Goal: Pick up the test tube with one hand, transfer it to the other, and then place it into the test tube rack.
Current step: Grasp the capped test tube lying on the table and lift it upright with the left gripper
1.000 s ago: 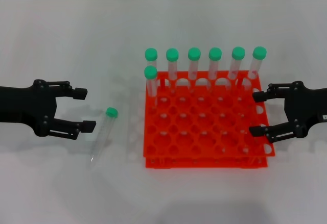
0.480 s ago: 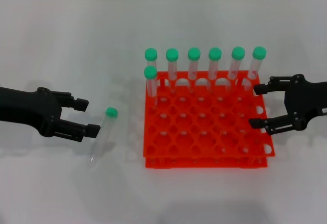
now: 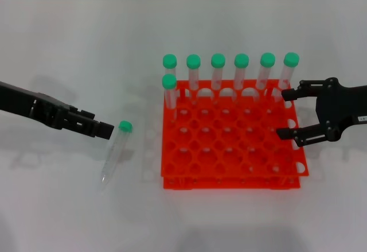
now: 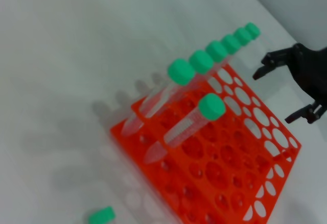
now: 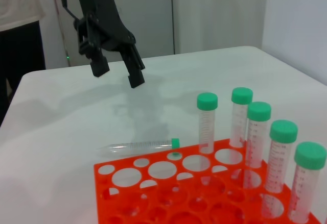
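The test tube (image 3: 114,153) lies on the white table left of the rack, green cap (image 3: 125,127) toward the back and tip toward the front. Only its cap (image 4: 101,216) shows in the left wrist view; the whole tube (image 5: 138,146) shows in the right wrist view. My left gripper (image 3: 100,124) hovers just left of the cap, rolled on its side. Seen from the right wrist, the left gripper (image 5: 117,73) is open and empty, above the table. The orange-red test tube rack (image 3: 229,174) stands at the centre. My right gripper (image 3: 283,114) is open and empty over the rack's right edge.
Several green-capped tubes (image 3: 218,71) stand upright in the rack's back row, and one more (image 3: 169,91) stands in the second row at the left. The other rack holes (image 3: 229,143) are unoccupied. Bare white table lies in front of the rack and to its left.
My left gripper rolled onto its side and moved right toward the tube's cap. My right gripper shifted a little left and back over the rack's edge. The tube has not moved.
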Robot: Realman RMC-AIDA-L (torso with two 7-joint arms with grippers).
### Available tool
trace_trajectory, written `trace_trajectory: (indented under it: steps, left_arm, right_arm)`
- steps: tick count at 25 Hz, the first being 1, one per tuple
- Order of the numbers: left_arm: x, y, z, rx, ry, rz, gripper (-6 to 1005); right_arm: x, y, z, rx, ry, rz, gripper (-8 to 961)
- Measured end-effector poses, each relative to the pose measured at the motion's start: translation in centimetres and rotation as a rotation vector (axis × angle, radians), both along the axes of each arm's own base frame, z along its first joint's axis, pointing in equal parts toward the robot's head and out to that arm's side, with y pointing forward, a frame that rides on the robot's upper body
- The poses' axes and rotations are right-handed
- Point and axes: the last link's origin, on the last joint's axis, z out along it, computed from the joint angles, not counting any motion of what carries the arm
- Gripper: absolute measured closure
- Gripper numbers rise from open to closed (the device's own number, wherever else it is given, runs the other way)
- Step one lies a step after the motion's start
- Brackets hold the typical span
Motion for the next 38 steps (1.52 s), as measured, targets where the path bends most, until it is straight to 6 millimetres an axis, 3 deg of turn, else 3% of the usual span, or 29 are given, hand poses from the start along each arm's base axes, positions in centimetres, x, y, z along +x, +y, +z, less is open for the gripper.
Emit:
trace_trajectory:
  steps: [15, 21, 30, 38]
  left_arm:
    - [1.5, 1.5, -1.7, -0.120, 0.351, 0.154, 205]
    - [1.4, 1.9, -2.4, -0.100, 0.414, 0.170, 206]
    - [1.5, 1.6, -5.3, -0.145, 0.466, 0.161, 207]
    - [1.9, 1.9, -6.0, -0.144, 0.487, 0.189, 208]
  right_arm:
    - [-0.1, 0.2, -0.2, 0.007, -0.011, 0.005, 98]
    - [-0.1, 0.2, -0.3, 0.010, -0.010, 0.007, 98]
    - [-0.4, 0.6, -0.6, 0.020, -0.013, 0.013, 98]
    - [-0.5, 0.7, -0.7, 0.020, -0.016, 0.017, 97]
